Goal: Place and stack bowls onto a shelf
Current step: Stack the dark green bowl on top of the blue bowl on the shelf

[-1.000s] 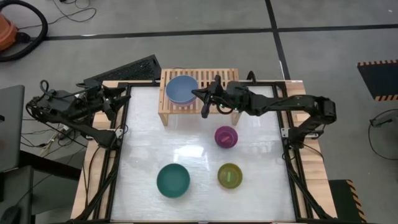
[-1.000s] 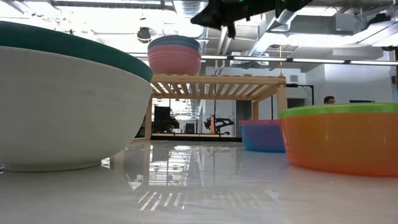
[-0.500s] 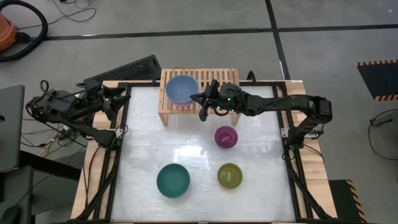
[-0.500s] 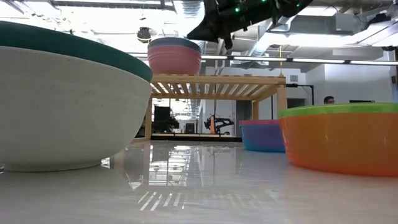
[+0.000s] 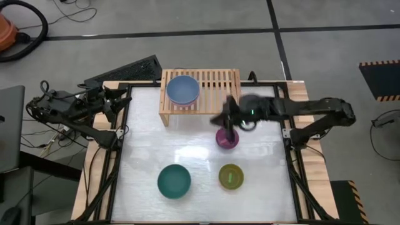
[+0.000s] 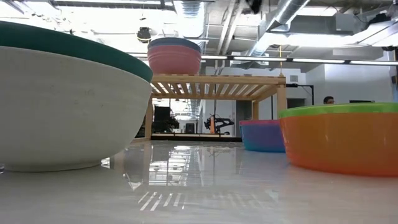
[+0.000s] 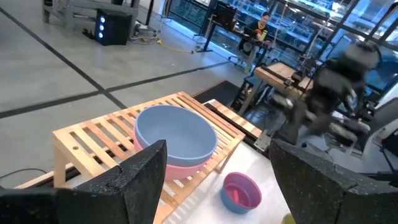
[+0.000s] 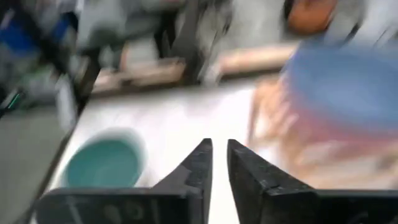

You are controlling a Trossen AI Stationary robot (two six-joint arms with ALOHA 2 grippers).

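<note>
Fingers of the right gripper stand only a narrow slit apart with nothing between them, as the right wrist view shows; it hangs above the table just off the shelf's near right end, over the far edge of the purple bowl. The left gripper waits at the table's far left edge, fingers spread wide and empty. On the shelf's left half a blue-grey bowl sits nested in a pink bowl; the right half of the slats is bare. Three more bowls or stacks rest on the table: the purple one near the shelf, which the low view shows to be blue on the outside, so perhaps a nested pair; an olive bowl over an orange-red one at near right; and a teal bowl over a cream one at near centre. The step in hand looks like the reach for the next bowl, most likely the olive or the teal one on the near side. That calls for the fingers to spread further, drop one inside and one outside the rim, and pinch. Room is good: the near bowls stand clear of the shelf leg and well apart from each other, and the open slats on the right offer a free landing; the lift must clear the shelf's near edge.
</note>
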